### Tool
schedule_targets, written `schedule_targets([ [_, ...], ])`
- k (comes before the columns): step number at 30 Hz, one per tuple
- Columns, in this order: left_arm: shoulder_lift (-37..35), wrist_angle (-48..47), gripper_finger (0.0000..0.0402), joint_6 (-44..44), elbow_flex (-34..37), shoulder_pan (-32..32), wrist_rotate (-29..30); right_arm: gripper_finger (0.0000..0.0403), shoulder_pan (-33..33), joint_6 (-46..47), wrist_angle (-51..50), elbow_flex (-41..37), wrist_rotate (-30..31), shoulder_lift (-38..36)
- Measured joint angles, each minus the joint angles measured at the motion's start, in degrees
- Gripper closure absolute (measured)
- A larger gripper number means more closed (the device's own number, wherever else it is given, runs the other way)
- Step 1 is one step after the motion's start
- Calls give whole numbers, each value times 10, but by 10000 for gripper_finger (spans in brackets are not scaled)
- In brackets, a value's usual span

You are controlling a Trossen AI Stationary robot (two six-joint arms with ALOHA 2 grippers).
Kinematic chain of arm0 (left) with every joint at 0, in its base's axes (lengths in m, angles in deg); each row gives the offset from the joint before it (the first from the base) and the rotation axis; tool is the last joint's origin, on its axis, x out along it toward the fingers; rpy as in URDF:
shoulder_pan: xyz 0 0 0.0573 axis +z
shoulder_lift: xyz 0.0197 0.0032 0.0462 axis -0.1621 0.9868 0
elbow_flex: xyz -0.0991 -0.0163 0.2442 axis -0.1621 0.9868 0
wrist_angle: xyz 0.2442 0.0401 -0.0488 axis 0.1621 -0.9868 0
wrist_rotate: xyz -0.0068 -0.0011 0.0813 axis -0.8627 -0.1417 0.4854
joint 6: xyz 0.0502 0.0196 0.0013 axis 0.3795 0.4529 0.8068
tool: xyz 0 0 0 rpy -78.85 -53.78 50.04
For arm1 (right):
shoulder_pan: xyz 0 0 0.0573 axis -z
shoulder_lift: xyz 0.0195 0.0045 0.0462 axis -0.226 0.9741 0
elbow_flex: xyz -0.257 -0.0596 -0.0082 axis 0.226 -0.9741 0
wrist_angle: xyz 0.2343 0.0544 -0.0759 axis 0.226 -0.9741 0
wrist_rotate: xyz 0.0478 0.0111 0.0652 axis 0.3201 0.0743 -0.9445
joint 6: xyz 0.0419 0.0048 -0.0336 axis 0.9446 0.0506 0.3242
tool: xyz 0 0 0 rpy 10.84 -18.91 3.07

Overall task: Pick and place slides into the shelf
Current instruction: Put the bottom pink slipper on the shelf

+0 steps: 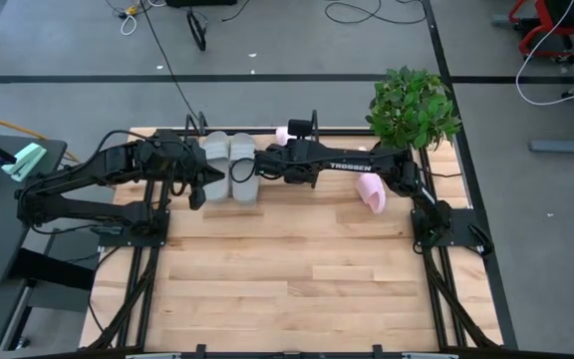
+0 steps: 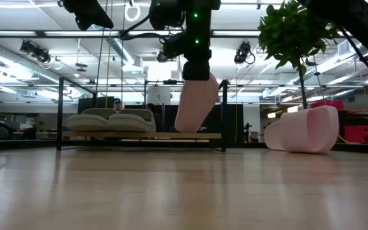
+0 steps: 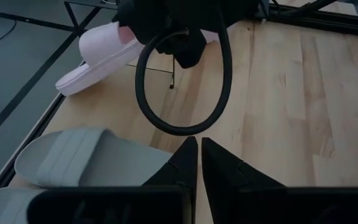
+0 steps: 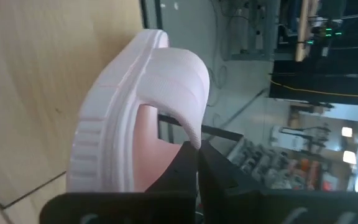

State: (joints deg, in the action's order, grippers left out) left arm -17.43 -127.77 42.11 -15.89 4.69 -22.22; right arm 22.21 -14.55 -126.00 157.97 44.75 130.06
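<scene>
Two grey slides (image 1: 229, 165) lie side by side on the shelf (image 2: 139, 135), a black wire rack at the table's far edge, with their soles on its deck. My right gripper (image 4: 197, 155) is shut on a pale pink slide (image 2: 195, 102) over the shelf, to the right of the grey pair. The second pink slide (image 1: 370, 191) lies on its side on the table further right. My left gripper (image 3: 197, 162) is shut. It hovers beside the near ends of the grey slides (image 3: 73, 158) and touches nothing. My right gripper pinches the pink slide by the edge of its wide strap (image 4: 193, 134) between its two fingers, coming from above. The slide hangs tilted below the fingers (image 2: 197, 67), lifted clear, with its low end (image 2: 185, 126) just above the shelf's deck.
A potted plant (image 1: 412, 105) stands at the table's far right corner. The shelf's upright looped ends (image 1: 312, 122) rise beside the held slide. A looped black cable (image 3: 179, 93) hangs from my right arm. Bare wooden tabletop (image 1: 297, 269) spreads toward the near edge.
</scene>
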Motion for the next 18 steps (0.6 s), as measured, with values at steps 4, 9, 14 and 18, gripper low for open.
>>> schedule_targets([
  [4, 0, 0, 372, 10, 0, 0, 0, 403, -5, 0, -4, 0, 6, 0],
  [9, 0, 0, 364, 12, 0, 0, 0, 403, -11, 1, -12, 0, 23, 0],
  [14, 0, 0, 365, 12, 0, 0, 0, 403, -9, 35, -33, 0, 20, 0],
  [18, 0, 0, 372, 12, 0, 0, 0, 403, -6, 63, -40, 0, 8, 0],
])
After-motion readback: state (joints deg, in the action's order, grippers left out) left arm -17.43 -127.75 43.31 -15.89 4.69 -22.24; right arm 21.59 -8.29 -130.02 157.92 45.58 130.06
